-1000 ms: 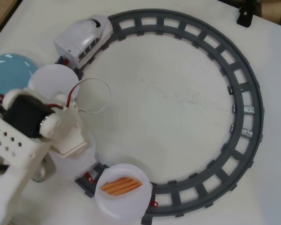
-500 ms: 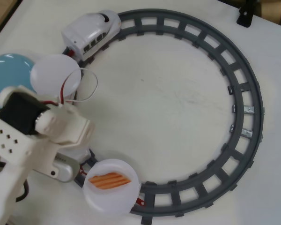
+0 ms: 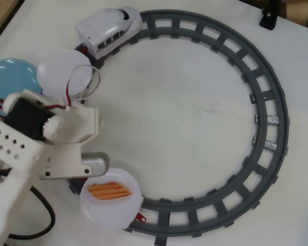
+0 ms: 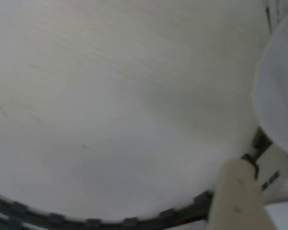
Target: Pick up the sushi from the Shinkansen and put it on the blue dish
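I hover beside the sushi (image 3: 110, 191) on its white plate (image 3: 100, 218); my gripper (image 3: 95, 165), spread unclear, must drop and pinch it.

Hobby/lab desk: white table (image 3: 195, 102), toy track (image 3: 277, 113).

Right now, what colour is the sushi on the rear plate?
Orange with paler stripes; the sushi shows best in the overhead view.

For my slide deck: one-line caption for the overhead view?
Toy Shinkansen circles a grey ring track; white arm hangs beside the plate carrying salmon sushi, blue dish behind.
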`<state>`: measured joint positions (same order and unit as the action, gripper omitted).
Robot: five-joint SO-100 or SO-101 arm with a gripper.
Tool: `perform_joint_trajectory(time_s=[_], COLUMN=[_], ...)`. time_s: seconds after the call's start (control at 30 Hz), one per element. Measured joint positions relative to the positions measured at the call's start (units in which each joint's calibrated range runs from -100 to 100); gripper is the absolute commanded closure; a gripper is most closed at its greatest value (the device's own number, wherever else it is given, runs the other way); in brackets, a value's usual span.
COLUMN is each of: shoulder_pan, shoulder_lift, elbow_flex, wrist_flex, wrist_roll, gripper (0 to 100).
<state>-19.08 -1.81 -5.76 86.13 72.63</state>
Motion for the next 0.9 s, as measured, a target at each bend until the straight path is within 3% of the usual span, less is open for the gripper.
perform_joint_trajectory(time_s=[0.27,0.73,0.8,0.9], shoulder_pan=[-6.62,-8.42,-8.50,-8.50], shoulder_lift=[0.00,0.00,0.00,0.00], elbow_flex=[1.46,17.93,18.48,18.57], wrist_flex=[-2.18,-25.04,-26.13,-26.89], wrist_roll=[1.09,1.19,1.19,1.19], gripper=[63,63,68,85])
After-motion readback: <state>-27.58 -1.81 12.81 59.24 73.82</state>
